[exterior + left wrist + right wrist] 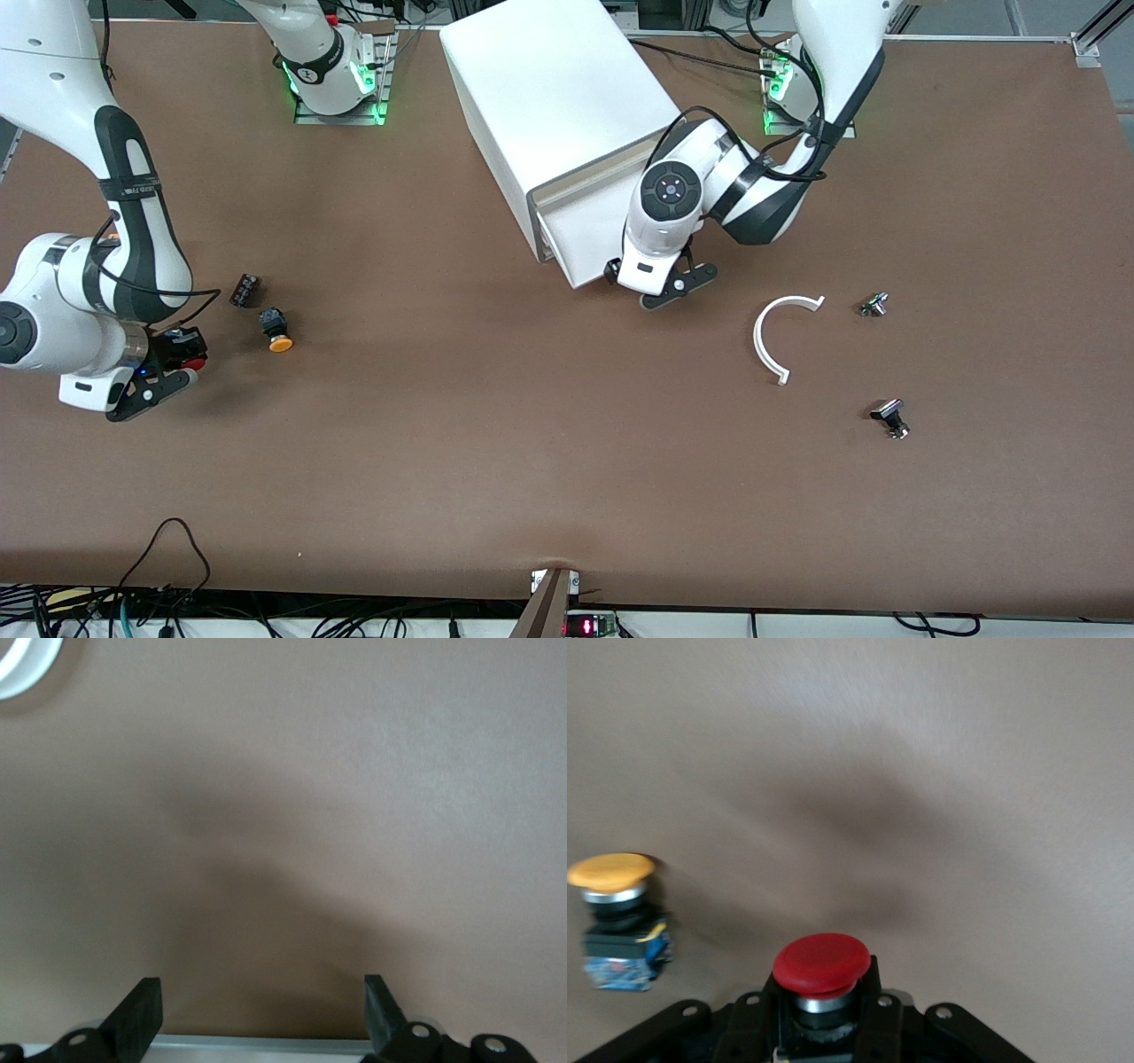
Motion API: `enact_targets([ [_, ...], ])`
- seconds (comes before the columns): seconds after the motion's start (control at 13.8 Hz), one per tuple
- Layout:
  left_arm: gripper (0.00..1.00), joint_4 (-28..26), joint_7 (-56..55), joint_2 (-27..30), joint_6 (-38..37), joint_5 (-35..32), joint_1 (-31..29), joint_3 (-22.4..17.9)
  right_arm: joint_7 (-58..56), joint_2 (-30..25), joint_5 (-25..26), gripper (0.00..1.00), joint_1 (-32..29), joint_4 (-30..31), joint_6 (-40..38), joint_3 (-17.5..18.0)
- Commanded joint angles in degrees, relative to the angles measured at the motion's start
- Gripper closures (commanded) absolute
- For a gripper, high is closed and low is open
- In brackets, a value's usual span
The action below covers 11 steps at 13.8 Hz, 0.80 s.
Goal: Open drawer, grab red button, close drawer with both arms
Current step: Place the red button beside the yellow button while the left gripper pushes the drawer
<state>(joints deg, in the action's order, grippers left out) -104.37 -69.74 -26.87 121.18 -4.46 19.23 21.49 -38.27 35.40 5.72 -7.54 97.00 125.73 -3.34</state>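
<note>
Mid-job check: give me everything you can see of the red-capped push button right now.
The small push button with a round, glossy red mushroom cap sits on a silvery collar over a dark body, most of it hidden. It is clamped in the right claw, whose black fingers are shut on its body, cap pointing outward from the claw. It is held over the brown tabletop at the right arm's end, clear of the surface as far as can be seen. A similar orange-capped button lies on the table close by, not touching it.

Glossy white arms [106, 168] with dark grey joints, black cables.
</note>
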Motion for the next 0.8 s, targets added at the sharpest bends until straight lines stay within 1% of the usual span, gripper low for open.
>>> enact_targets([
  [0.0,0.00,-1.8,-3.2,1.5,0.6,-1.4,2.4,-0.2,-0.4,-2.4,0.0,0.75,-0.9,6.8,6.3,0.6],
  [0.15,0.00,-2.2,-4.0,1.6,0.3,-1.5,3.4,0.0,0.0,-2.4,0.0,0.27,-1.3,7.9,8.1,0.7],
  [0.22,0.00,-2.3,-4.9,1.7,0.2,-1.4,4.1,0.3,0.2,-2.9,-0.2,0.12,-1.4,7.8,7.7,0.7],
  [0.29,0.00,-2.3,-5.9,1.7,0.1,-1.4,4.6,0.5,0.0,-4.0,-0.2,0.08,-1.4,7.6,7.3,0.8],
  [0.44,0.00,-2.4,-7.6,1.7,-0.2,-1.5,5.2,1.7,-0.1,-8.6,-0.7,0.07,-1.3,7.1,2.4,1.2],
  [0.51,0.00,-2.7,-8.1,1.7,-0.2,-1.4,5.2,2.6,-0.1,-11.4,-2.4,0.01,-1.2,6.8,-0.3,1.5],
  [0.58,0.01,-2.9,-8.5,1.7,-0.2,-1.4,5.2,3.2,-0.1,-14.2,-3.5,0.01,-0.8,6.8,-2.8,1.6],
  [0.73,0.00,-2.9,-9.2,1.7,-0.2,-1.4,5.2,4.1,1.8,-19.8,-4.7,0.01,-0.8,6.5,-7.1,4.3],
])
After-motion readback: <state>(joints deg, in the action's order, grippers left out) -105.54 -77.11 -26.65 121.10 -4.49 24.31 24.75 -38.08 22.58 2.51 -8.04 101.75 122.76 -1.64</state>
